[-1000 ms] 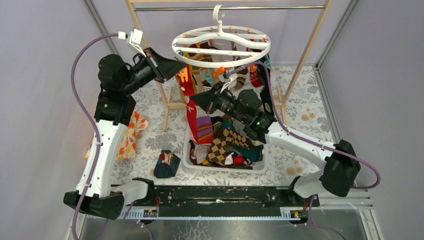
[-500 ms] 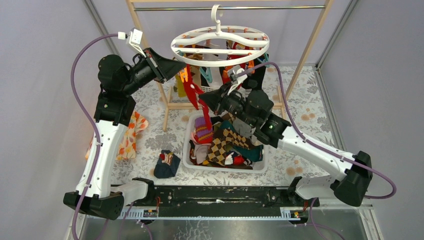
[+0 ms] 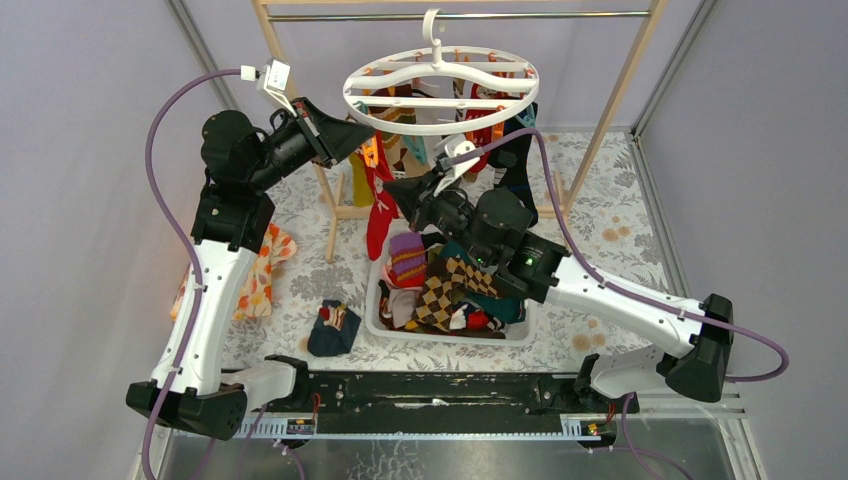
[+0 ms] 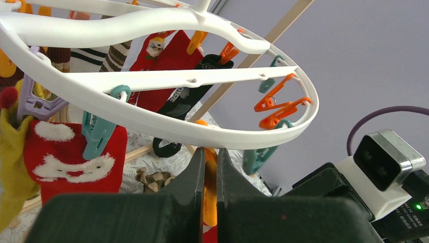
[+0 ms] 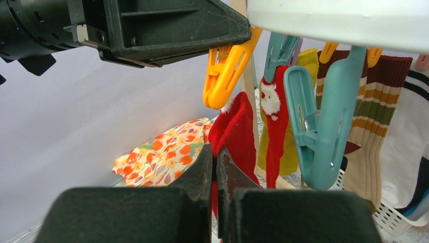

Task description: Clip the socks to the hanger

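Note:
The white oval hanger [image 3: 352, 95] hangs from the rack's rod, with several socks clipped under it. My left gripper [image 3: 368, 135] is shut on the upper end of an orange clip [image 4: 210, 195] just under the hanger's rim [image 4: 152, 119]. My right gripper [image 5: 216, 149] is shut on a red sock [image 5: 238, 126] and holds the sock's top edge just below that orange clip [image 5: 227, 71]. In the top view this red sock [image 3: 378, 220] dangles beside the right gripper [image 3: 392, 190]. More socks [image 3: 450, 285] lie heaped in the basket.
A white basket [image 3: 440, 338] stands under the hanger. A teal clip [image 5: 324, 131] hangs right of the red sock. A dark sock [image 3: 333, 330] lies left of the basket, and a flowered cloth [image 3: 262, 270] by the left arm. Wooden rack posts [image 3: 610, 110] flank the hanger.
My right gripper has carried the red sock up and a little left, towards the orange clip. The hanger has swung slightly. The left gripper has hardly moved.

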Tool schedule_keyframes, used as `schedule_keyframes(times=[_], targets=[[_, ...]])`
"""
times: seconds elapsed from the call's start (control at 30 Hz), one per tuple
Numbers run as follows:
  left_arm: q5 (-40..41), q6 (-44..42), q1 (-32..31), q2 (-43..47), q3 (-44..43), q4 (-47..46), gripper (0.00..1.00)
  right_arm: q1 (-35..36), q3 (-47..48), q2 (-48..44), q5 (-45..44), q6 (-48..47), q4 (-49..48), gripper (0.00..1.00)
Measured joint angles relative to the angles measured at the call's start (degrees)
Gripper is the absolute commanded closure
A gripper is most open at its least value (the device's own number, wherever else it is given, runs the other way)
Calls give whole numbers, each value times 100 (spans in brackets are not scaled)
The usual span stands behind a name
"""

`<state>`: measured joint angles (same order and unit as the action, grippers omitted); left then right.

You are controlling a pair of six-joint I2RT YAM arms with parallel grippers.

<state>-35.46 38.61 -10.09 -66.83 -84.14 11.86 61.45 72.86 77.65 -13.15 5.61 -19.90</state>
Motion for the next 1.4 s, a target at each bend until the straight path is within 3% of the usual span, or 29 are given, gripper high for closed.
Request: schedule_keyframes(times=[1.4], targets=[[144,-221,-83,37,2,-2,100,260,382,146,-544,-57,-151,100]])
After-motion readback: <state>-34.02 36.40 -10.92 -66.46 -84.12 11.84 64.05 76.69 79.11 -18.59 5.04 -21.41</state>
